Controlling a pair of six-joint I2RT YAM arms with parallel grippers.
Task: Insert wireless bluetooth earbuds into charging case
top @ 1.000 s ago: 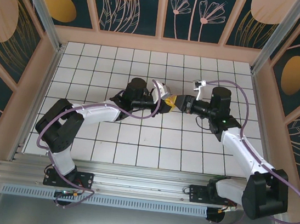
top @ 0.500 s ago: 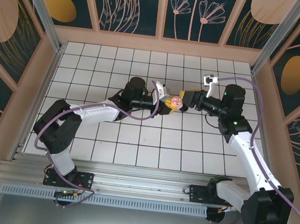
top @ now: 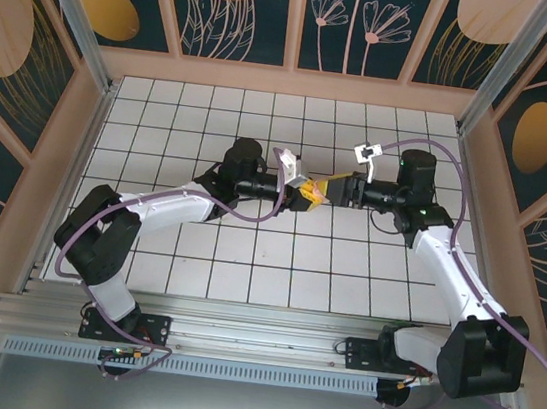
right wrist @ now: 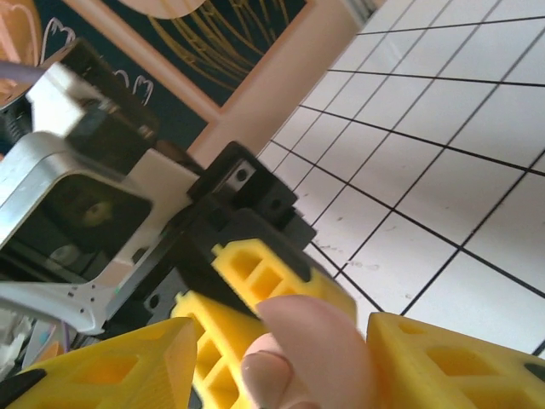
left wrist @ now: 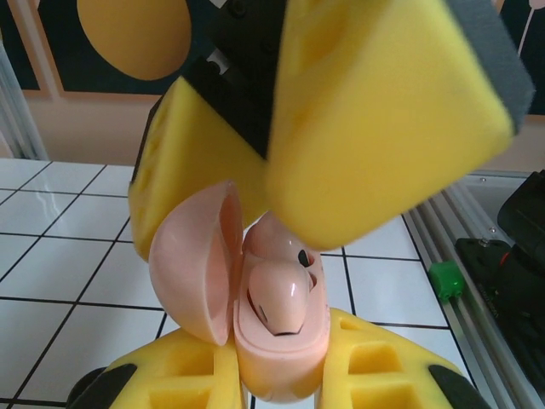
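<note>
Where the two arms meet above the middle of the tiled table (top: 196, 255), the left gripper (top: 300, 193) is clamped tight on the base of a pink charging case (left wrist: 281, 349), its lid swung open. A pale pink earbud (left wrist: 281, 298) sits inside the case. The right gripper (top: 334, 188) faces it with its jaws parted about halfway around the case's top, gripping nothing.

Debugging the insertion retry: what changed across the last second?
The right gripper backed off to the right, away from the left gripper, then came back in. Its fingers now stand open either side of the pink charging case. Unchanged: the left gripper stays shut on the open case in about the same spot. A pink earbud sits in it now.
</note>
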